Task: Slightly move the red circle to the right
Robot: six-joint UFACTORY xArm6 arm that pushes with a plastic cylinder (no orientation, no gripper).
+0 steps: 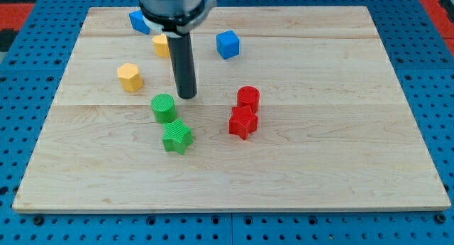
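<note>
1. I am one arm with a dark rod and no gripper, so there is nothing to open, close or hold. My tip point(187, 96) rests on the wooden board point(340, 167).

2. The red circle point(248, 98) sits a little to the view's right of the board's middle. A red star point(242, 122) is just below it, and the two look like they touch.

3. The big thing for the next move: the red circle lies to the view's right of my tip, at almost the same height in the view. Bare wood lies between them. My tip is already on the circle's left side, so I think a short, straight push to the right would do the job.

4. The red star is so close that it may get dragged along. A gentle push on the circle's middle seems safest.

5. The green circle point(164, 107) is just to the lower left of my tip, near it but not touching. A green star point(176, 137) sits below that.

6. A yellow block point(130, 77) is out to the view's left. Another yellow block point(162, 45) hides partly behind my rod. One blue cube point(228, 44) is near the top, and another blue block point(138, 21) peeks out by the arm.

7. I see no words, labels or brand names anywhere.
</note>
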